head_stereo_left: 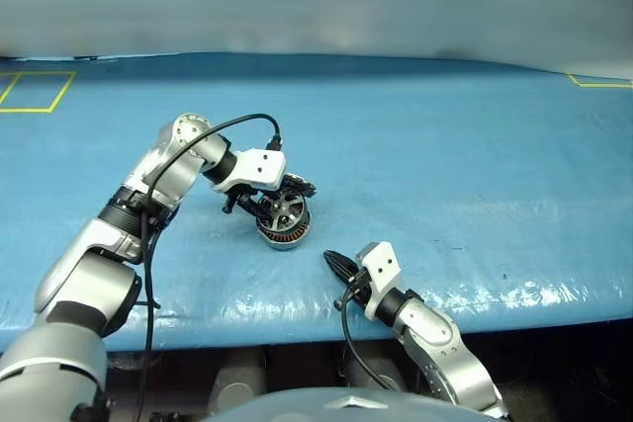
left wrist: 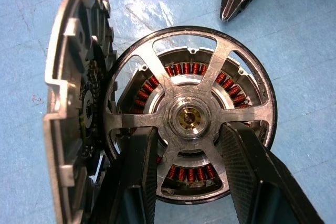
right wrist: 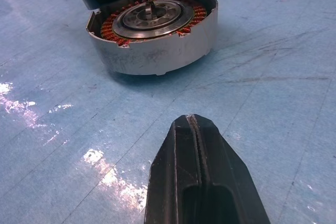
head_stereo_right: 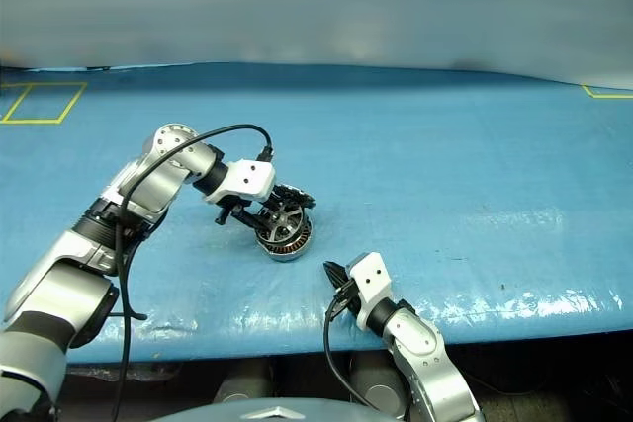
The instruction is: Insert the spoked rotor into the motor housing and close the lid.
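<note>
The spoked rotor (left wrist: 189,116), dark-rimmed with silver spokes and hub, is tilted just over the motor housing (right wrist: 157,51), whose copper windings show through the spokes. My left gripper (left wrist: 186,132) is shut on the spoked rotor, one black finger (left wrist: 137,174) on each side of the hub. In the left eye view the left gripper (head_stereo_left: 269,207) reaches down to the housing (head_stereo_left: 285,234) from the left. The lid (left wrist: 73,93) stands open on edge beside the housing. My right gripper (head_stereo_left: 333,262) is shut and empty, lying level on the table a short way in front of the housing.
The blue table cover (head_stereo_left: 445,165) spreads wide around the housing. Yellow tape marks lie at the far left (head_stereo_left: 35,91) and far right (head_stereo_left: 598,81) corners. The table's front edge (head_stereo_left: 514,308) runs just under my right arm.
</note>
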You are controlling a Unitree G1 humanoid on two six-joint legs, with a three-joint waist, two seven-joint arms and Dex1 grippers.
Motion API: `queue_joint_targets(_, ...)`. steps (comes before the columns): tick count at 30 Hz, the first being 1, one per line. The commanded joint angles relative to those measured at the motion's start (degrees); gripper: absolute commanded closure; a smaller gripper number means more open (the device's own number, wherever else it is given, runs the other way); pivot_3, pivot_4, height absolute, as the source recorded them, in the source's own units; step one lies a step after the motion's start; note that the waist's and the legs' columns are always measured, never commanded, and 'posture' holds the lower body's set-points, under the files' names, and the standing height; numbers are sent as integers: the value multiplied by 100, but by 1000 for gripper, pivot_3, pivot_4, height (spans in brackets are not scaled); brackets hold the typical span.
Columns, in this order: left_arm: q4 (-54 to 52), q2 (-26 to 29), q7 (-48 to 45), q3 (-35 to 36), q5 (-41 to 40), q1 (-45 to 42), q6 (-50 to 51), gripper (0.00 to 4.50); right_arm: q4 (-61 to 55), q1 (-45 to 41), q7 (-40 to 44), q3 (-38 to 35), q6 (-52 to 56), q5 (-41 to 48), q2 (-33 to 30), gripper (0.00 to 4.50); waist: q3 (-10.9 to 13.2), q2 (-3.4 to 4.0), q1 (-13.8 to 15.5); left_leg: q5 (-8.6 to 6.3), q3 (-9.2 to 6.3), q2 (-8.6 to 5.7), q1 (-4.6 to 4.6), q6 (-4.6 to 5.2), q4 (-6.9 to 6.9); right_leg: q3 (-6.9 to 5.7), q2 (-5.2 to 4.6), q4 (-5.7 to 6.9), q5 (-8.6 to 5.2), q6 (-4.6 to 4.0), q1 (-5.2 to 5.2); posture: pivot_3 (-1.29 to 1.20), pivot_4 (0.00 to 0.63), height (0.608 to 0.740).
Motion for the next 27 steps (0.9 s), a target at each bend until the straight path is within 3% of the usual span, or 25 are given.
queue_joint_targets(1, 38, 96, -55, 37, 32, 0, -23, 2986, -157, -10, -1, -9, -21, 0, 1, 4500, 0, 0, -1, 0, 0, 0, 0, 0, 0, 0, 0, 0, 0, 0, 0, 0, 150, 740)
queue_joint_targets(27, 291, -163, 155, 78, 32, -80, -400, 2986, -163, 9, -28, -6, -15, -52, 11, 4500, 0, 0, 17, 0, 0, 0, 0, 0, 1, 0, -1, 0, 0, 0, 2, 0, 150, 740)
